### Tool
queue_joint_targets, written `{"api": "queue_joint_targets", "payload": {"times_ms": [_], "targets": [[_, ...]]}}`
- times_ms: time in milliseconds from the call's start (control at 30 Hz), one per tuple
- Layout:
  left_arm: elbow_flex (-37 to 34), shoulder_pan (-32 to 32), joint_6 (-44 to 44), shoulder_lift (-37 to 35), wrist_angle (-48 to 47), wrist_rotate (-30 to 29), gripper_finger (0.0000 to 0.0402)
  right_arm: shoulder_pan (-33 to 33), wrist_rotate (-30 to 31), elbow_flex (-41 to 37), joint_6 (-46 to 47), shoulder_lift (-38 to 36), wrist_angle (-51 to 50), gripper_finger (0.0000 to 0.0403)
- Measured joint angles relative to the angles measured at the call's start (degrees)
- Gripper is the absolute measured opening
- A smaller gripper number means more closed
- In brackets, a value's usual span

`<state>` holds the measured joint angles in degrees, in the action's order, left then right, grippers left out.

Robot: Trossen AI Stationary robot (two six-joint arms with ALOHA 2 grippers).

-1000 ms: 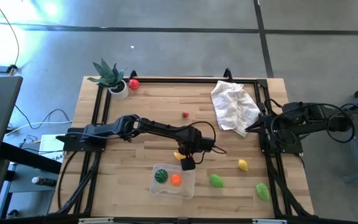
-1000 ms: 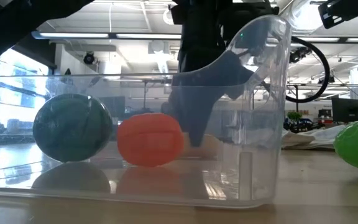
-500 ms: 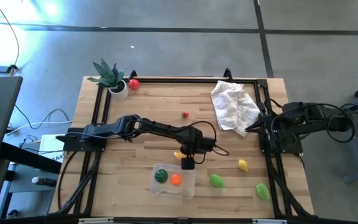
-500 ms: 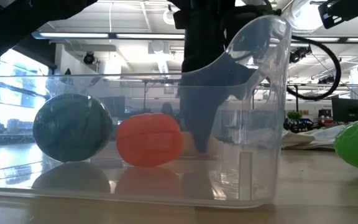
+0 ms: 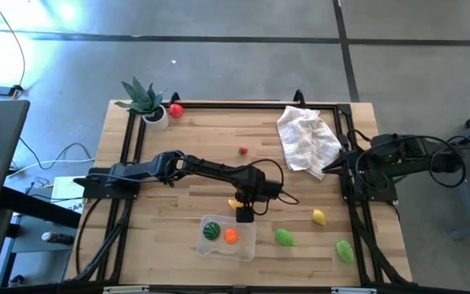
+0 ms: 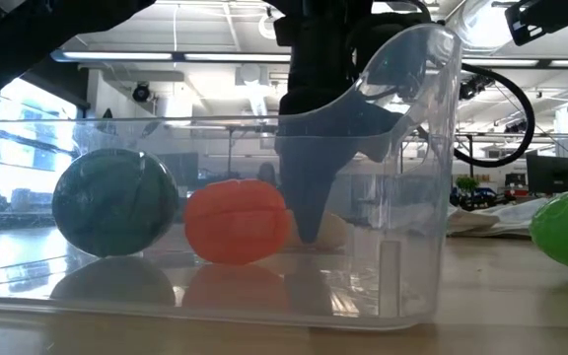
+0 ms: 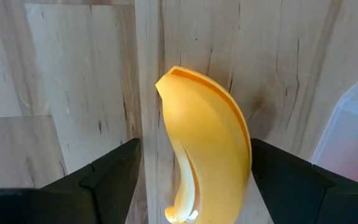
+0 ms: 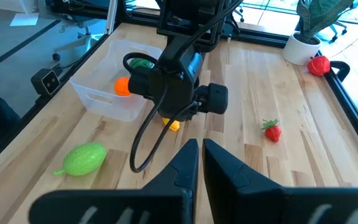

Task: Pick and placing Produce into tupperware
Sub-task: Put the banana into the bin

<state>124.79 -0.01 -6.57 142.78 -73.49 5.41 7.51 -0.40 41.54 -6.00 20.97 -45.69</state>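
A yellow toy banana (image 5: 234, 203) lies on the wood just beyond the far wall of the clear tupperware (image 5: 247, 253). My left gripper (image 5: 245, 214) hangs over the banana, pointing down and open. In the left wrist view its two dark fingers stand on either side of the banana (image 7: 207, 149). A green ball (image 5: 210, 230) and an orange fruit (image 5: 231, 236) rest on the tupperware's floor. My right gripper (image 5: 337, 167) waits shut at the table's right edge, beside the cloth. My left gripper (image 7: 194, 146) comes at the banana from above, with its fingers across the fruit's width. One finger (image 7: 284, 180) stands right at the banana's edge, and the other keeps a narrow gap. I cannot tell whether either finger touches it. The banana lies on the table.
A lemon (image 5: 319, 216) and two green fruits (image 5: 284, 238) (image 5: 345, 250) lie to the right of the tupperware. A small strawberry (image 5: 243, 150) sits mid-table. A red fruit (image 5: 175, 110) and a potted plant (image 5: 144, 102) are at the far left corner. A white checked cloth (image 5: 307, 139) lies far right.
My left gripper has sunk slightly toward the banana. The banana, the tupperware and the fruits in it have stayed in place.
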Motion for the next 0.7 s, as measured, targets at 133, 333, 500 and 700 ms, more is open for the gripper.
{"api": "queue_joint_targets", "payload": {"times_ms": [133,333,500,700], "targets": [[0.0,0.0,-0.1,0.0,0.2,-0.1,0.0250,0.0,0.0,0.0,0.0,0.0,0.0,0.0016],[0.0,0.0,-1.4,0.0,0.4,-0.1,0.0193,0.0,0.0,0.0,0.0,0.0,0.0,0.0016],[0.0,0.0,-2.1,0.0,0.4,-0.1,0.0159,0.0,0.0,0.0,0.0,0.0,0.0,0.0016],[0.0,0.0,-2.3,0.0,0.4,-0.1,0.0148,0.0,0.0,0.0,0.0,0.0,0.0,0.0016]]}}
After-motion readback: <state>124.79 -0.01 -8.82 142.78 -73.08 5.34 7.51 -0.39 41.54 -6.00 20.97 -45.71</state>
